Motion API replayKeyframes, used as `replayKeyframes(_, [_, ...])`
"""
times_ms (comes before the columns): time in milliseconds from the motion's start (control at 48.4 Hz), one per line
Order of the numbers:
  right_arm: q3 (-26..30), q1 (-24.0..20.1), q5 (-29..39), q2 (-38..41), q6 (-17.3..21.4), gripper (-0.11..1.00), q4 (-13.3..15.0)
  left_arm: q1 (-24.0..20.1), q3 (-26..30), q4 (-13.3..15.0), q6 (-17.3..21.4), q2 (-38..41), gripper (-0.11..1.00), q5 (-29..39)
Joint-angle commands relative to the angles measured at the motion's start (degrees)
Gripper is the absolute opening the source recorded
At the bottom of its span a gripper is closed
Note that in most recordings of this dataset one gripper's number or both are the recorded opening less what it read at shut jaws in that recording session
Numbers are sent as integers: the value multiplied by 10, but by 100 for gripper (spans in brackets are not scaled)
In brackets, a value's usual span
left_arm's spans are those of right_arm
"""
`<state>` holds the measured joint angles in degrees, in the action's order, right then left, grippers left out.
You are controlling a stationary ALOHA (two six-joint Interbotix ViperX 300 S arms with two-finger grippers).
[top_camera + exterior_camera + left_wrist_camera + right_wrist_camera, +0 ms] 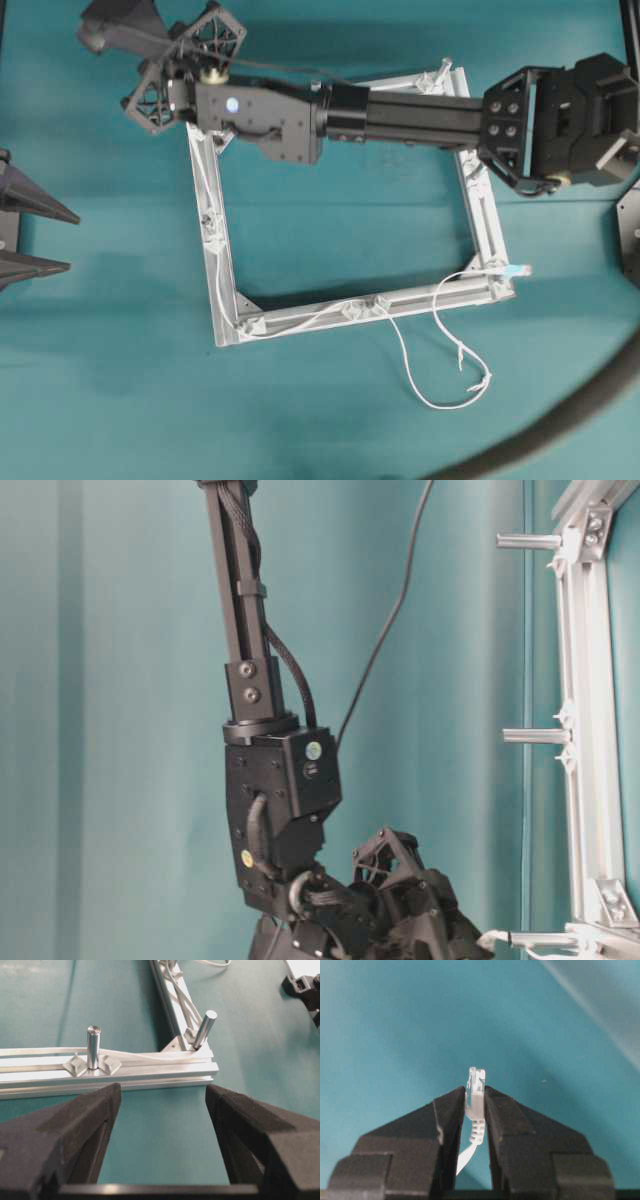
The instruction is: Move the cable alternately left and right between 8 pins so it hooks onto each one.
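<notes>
The right gripper (475,1097) pinched the cable (420,345) just behind its clear plug (476,1080), up at the frame's (478,205) far left corner. The cord ran along the left and near rails, slack spilling onto the worktop. The left gripper (162,1095) hung wide, empty. The risk — a tug could slip that small plug out, or lift the cord off a pin (93,1046).

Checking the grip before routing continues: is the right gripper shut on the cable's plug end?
Shut on it. In the right wrist view the right gripper pinches the cable just below its clear plug tip.
</notes>
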<state>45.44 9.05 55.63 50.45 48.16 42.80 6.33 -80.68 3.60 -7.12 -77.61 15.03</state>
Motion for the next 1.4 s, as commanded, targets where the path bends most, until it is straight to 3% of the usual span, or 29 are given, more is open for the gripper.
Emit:
replayKeyframes(0, [-9,-4,11,-42,10,14,23,-3,6,1,-4,4,72,-5])
replayKeyframes(165, [-88,-4,7,-83,42,14,30,-2,6,0,-4,4,72,-4])
replayKeyframes(640, [-323,-25,-149,-226,113,14,31,-3,6,0,-4,5,72,-5])
replayKeyframes(826, [-383,-41,-173,-258,140,14,31,-2,6,0,-4,4,72,-4])
replayKeyframes(1157, [-471,-53,-206,-308,148,14,33,-3,6,0,-4,4,72,-5])
replayKeyframes(1384, [-544,-54,-210,-356,191,14,38,-2,7,0,-4,5,72,-5])
